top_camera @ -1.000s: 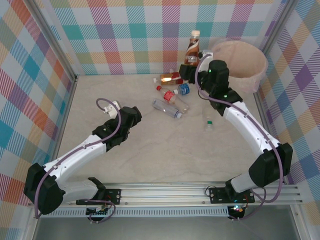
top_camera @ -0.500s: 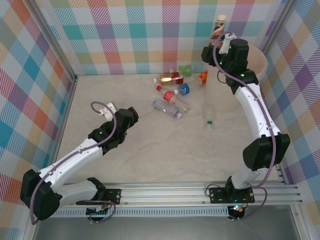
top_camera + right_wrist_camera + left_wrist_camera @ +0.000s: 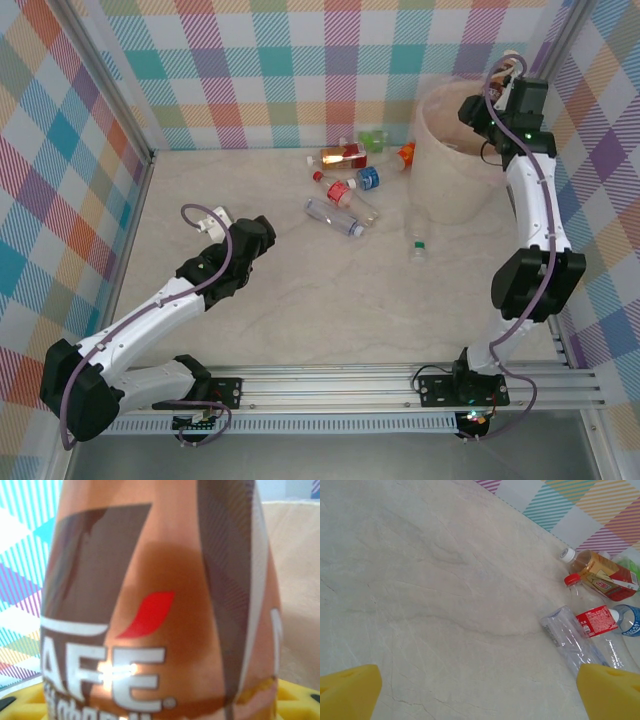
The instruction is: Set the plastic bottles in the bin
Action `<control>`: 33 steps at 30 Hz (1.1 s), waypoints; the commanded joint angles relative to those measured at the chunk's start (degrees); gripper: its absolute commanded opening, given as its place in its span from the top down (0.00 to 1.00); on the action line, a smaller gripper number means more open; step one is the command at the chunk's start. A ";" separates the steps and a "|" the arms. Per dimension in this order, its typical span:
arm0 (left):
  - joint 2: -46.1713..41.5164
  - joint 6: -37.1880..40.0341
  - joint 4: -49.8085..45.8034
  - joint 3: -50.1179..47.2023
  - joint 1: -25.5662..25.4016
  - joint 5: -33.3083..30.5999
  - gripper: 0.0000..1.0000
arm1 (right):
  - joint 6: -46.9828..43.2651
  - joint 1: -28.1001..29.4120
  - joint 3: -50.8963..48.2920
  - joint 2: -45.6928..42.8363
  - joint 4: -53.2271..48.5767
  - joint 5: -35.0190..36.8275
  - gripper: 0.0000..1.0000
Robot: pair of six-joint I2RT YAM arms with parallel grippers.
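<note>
Over the rim of the cream-pink bin (image 3: 450, 180) at the worktop's (image 3: 420, 580) far right, the right gripper (image 3: 497, 98) pinches a brown coffee-drink bottle (image 3: 160, 600). The left gripper (image 3: 480, 690) hovers with jaws spread wide near a cluster of plastic bottles (image 3: 345, 185). A green-capped bottle (image 3: 417, 240) lies apart, just beside the bin.
</note>
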 commanded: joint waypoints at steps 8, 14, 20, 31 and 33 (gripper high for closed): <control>0.69 -0.88 -0.43 -0.64 1.16 -0.93 0.00 | 8.27 -0.59 12.23 10.38 -2.25 -9.34 0.25; 0.72 -0.91 -0.80 -0.72 1.51 -0.75 0.00 | 11.70 -0.59 13.36 9.59 1.06 -8.53 0.13; 1.05 -0.87 -0.52 -0.82 1.60 -0.20 0.00 | 11.21 -0.58 8.57 5.27 3.22 -6.87 0.10; 0.97 -1.02 -0.12 -1.57 1.86 1.34 0.00 | 9.18 -0.58 -2.31 -3.55 6.97 -10.08 0.02; 1.58 -1.01 0.24 -1.32 1.92 1.88 0.00 | 8.90 -0.53 -4.87 -5.49 7.71 -10.73 0.00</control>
